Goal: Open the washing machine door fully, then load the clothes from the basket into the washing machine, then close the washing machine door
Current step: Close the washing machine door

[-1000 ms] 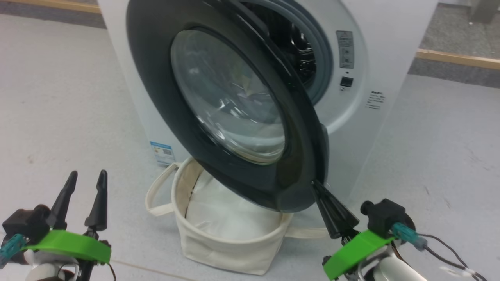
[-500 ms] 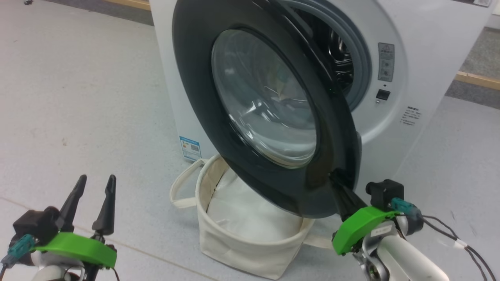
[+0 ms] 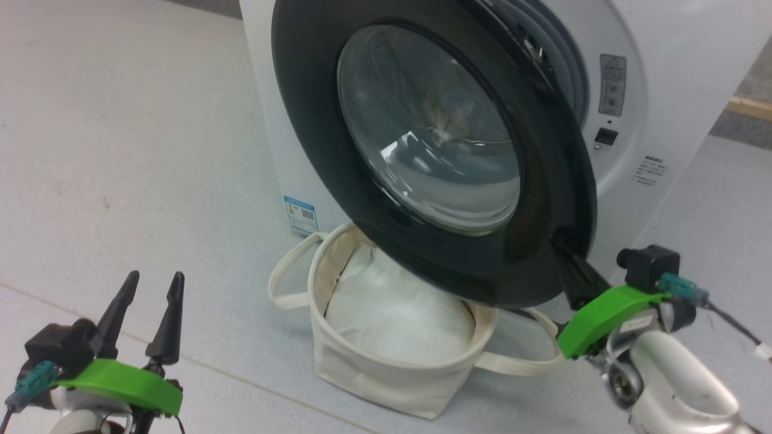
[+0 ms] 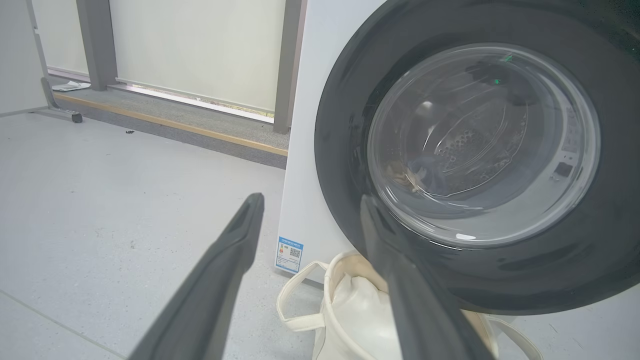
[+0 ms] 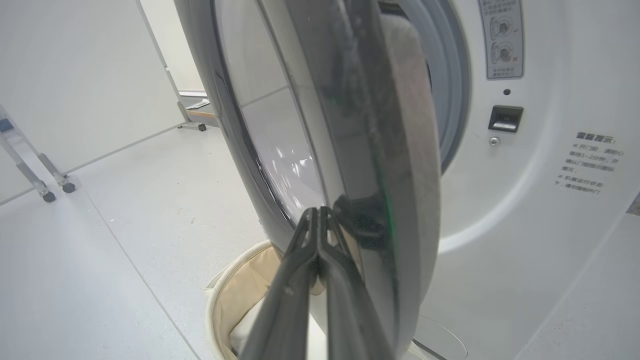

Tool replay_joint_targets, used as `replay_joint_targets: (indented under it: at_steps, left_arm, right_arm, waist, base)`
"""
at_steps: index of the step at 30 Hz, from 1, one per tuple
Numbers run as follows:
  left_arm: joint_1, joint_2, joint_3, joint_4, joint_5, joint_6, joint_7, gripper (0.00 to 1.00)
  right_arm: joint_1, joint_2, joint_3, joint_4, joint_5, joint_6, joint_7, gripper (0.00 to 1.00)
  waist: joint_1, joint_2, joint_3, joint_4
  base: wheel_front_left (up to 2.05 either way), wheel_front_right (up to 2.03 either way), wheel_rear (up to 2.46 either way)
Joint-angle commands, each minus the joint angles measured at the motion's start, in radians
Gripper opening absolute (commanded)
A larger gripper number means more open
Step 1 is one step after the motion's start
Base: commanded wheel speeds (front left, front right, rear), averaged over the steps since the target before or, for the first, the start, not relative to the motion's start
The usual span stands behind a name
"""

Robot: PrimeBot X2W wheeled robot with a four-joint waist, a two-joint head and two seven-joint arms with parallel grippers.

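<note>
One pinched right claw (image 5: pixel 320 214) rests against the washing machine door (image 5: pixel 350 110).

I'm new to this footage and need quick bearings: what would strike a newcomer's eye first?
The large round glossy black door with its domed glass stands partly open across the white front-loading washing machine, centre of the head view. Below it a round cream canvas basket sits on the grey floor, and the right gripper, dark fingers shut, sits against the door's lower rim.
</note>
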Motion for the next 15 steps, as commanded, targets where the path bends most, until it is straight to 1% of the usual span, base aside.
replay_joint_targets:
  at_steps: [1, 10, 15]
  left_arm:
    - [-0.055, 0.036, 0.035, -0.032, -0.008, -0.006, -0.012, 1.0]
    - [-0.108, 0.035, 0.027, -0.054, -0.017, -0.006, -0.012, 1.0]
    - [-0.132, 0.029, 0.034, -0.065, -0.019, -0.006, -0.012, 1.0]
  right_arm:
    - [-0.053, -0.015, -0.002, -0.02, -0.008, 0.007, -0.012, 0.0]
    - [-0.187, -0.078, -0.084, 0.009, -0.03, 0.007, -0.012, 0.0]
    - [-0.257, -0.112, -0.126, 0.029, -0.05, 0.007, -0.012, 0.0]
  waist:
    - [0.0, 0.0, 0.016, 0.005]
    - [0.0, 0.0, 0.153, 0.033]
    - [0.0, 0.0, 0.21, 0.05]
  base:
    - [0.0, 0.0, 0.0]
    - [0.0, 0.0, 0.0]
    - [0.0, 0.0, 0.0]
